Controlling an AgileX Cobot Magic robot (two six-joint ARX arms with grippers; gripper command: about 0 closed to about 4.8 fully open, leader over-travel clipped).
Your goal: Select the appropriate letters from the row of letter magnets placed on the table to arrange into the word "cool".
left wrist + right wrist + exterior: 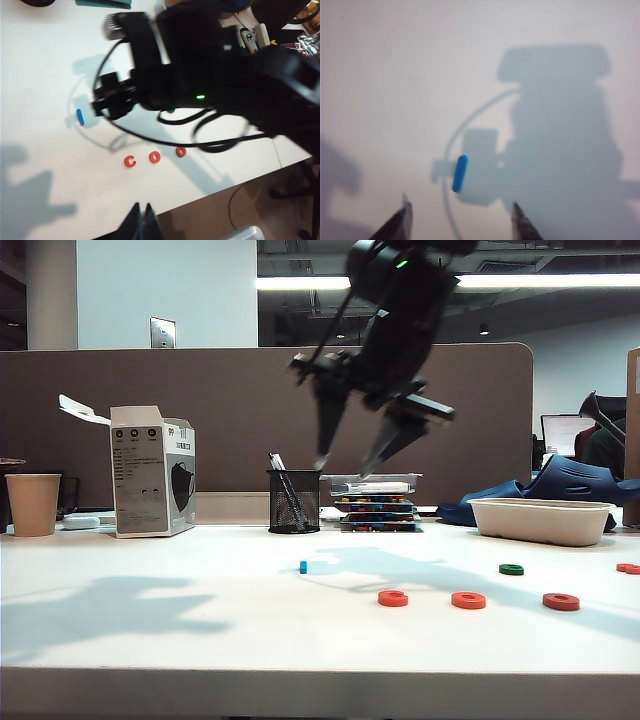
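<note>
Right gripper (350, 462), black fingers spread wide and empty, hangs high above the broad white table (150, 630) as I watch remotely; directly below lies the tiny blue straight bar magnet (460, 173), apart from both fingertips. Nearer the front edge, three flat red-orange letter magnets (154, 158) sit in a row. Behind them rests a dark green letter magnet (511, 569). Left gripper (141, 222) hovers off the front edge, fingers pressed together, holding nothing.

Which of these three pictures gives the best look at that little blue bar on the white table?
The right wrist view: the small blue plastic bar lies large and unblocked, ahead of the right gripper, whose jaws are open. The exterior view shows it as a tiny speck; the left wrist view shows it small but clear, apart from the red letters.
</note>
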